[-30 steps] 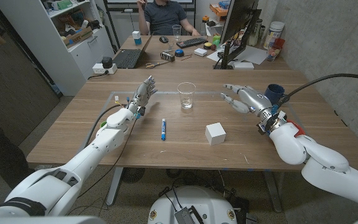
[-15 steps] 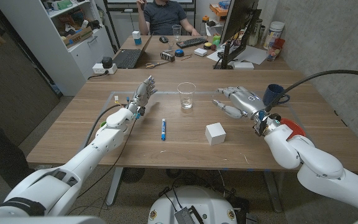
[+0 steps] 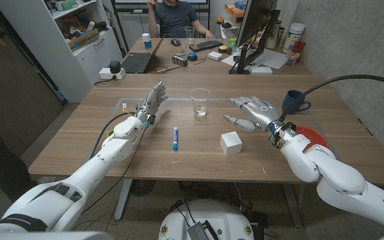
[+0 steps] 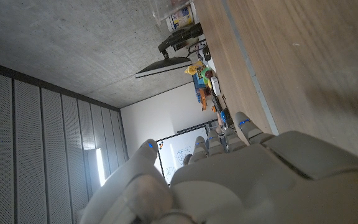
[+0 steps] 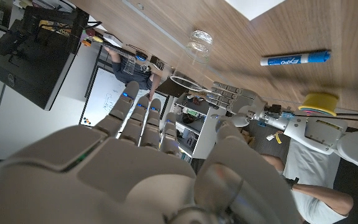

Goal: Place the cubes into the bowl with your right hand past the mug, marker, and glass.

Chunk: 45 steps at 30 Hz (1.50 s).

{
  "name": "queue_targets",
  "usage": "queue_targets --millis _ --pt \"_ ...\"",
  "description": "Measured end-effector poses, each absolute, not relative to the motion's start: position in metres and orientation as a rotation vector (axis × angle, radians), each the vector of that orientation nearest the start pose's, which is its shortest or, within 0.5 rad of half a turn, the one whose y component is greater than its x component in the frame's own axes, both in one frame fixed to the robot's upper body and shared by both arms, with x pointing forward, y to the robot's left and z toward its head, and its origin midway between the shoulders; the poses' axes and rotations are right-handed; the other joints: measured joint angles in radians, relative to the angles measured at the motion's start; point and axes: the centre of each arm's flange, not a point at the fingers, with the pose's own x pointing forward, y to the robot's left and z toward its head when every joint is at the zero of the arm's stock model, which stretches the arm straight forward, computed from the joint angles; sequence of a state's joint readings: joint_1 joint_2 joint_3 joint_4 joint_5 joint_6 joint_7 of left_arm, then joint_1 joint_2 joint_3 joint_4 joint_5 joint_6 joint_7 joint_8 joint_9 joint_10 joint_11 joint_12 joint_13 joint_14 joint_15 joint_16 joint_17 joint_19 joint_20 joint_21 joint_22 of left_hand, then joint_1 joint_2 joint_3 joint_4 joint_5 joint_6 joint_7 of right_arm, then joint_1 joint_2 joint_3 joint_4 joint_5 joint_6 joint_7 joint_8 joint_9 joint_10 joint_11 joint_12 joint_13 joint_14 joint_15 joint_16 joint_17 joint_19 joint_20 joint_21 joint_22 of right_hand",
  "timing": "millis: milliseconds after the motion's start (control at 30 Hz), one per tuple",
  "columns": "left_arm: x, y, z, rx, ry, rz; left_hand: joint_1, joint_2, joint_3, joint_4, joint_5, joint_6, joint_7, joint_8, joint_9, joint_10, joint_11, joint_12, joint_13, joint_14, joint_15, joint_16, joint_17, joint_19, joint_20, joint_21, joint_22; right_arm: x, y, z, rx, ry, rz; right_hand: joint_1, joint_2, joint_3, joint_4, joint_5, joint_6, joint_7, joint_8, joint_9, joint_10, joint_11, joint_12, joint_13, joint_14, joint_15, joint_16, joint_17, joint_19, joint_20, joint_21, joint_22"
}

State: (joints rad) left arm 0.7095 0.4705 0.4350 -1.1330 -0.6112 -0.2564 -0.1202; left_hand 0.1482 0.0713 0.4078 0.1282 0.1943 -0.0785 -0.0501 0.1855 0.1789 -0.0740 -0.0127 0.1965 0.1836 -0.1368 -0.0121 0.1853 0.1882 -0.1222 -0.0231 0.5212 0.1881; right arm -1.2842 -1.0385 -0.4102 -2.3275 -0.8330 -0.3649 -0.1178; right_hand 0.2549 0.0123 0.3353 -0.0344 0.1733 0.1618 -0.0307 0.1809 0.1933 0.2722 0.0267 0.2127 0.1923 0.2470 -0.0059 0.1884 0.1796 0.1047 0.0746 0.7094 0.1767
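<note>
Right hand [image 3: 251, 111] hovers, fingers spread, beside matte white cube [image 3: 231, 143].

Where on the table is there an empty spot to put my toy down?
Bare wood lies along the near edge in front of the blue marker and white cube, and on the far left beyond the left robot hand. It is crowded around the right robot hand, between the glass, cube and dark blue mug.
</note>
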Motion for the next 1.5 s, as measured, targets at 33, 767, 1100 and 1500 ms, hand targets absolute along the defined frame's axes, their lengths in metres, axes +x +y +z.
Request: queue_targets --millis 33,767,1100,1500 --pt "0.685 0.276 -0.022 0.035 -0.525 -0.266 0.0 0.0 0.0 0.0 0.0 0.0 0.0 0.0 0.0 0.0 0.0 0.0 0.0 0.0 0.0 0.0 0.0 0.0 0.0 0.0 0.0 0.447 -0.194 -0.033 -1.629 -0.821 -0.096 -0.002 -0.002 -0.003 0.003 0.0 -0.008 -0.008 0.0 0.0 -0.005 -0.006 0.0 0.001 -0.004 0.002 0.0 0.003 0.004 0.02 0.0 0.0" --pt "0.689 0.274 -0.023 0.036 -0.511 -0.262 0.0 0.0 0.0 0.0 0.0 0.0 0.0 0.0 0.0 -0.004 -0.004 0.0 0.0 0.0 0.0 0.0 -0.002 0.0 0.0 0.0 0.0 0.459 -0.19 -0.035 -1.756 -0.645 -0.053 0.056 -0.144 -0.084 -0.074 0.051 -0.198 -0.016 -0.004 0.0 -0.155 -0.037 -0.015 0.001 -0.016 0.011 0.0 0.002 0.189 0.128 -0.026 -0.005" --pt "0.693 0.273 -0.023 0.039 -0.501 -0.263 0.0 0.0 0.0 0.0 0.0 0.0 0.0 0.0 0.0 -0.004 -0.004 0.0 0.0 0.0 0.0 0.0 -0.002 0.0 0.0 0.0 0.0 0.463 -0.188 -0.032 -1.796 -0.534 0.03 0.081 -0.179 -0.122 -0.101 0.086 -0.214 -0.021 0.009 0.0 -0.16 -0.043 -0.008 0.001 0.038 -0.003 0.005 0.002 0.337 0.117 -0.02 -0.009" --pt "0.694 0.273 -0.025 0.04 -0.494 -0.262 0.0 0.0 -0.004 0.004 0.0 0.0 0.0 0.0 0.0 -0.003 -0.004 0.0 0.0 0.0 0.0 0.0 -0.002 0.0 0.0 0.0 0.0 0.466 -0.185 -0.031 -1.808 -0.469 0.074 0.099 -0.197 -0.164 -0.115 0.114 -0.245 0.002 0.009 0.0 -0.18 -0.033 -0.008 0.001 0.07 -0.007 0.012 0.002 0.424 0.104 -0.02 -0.014"
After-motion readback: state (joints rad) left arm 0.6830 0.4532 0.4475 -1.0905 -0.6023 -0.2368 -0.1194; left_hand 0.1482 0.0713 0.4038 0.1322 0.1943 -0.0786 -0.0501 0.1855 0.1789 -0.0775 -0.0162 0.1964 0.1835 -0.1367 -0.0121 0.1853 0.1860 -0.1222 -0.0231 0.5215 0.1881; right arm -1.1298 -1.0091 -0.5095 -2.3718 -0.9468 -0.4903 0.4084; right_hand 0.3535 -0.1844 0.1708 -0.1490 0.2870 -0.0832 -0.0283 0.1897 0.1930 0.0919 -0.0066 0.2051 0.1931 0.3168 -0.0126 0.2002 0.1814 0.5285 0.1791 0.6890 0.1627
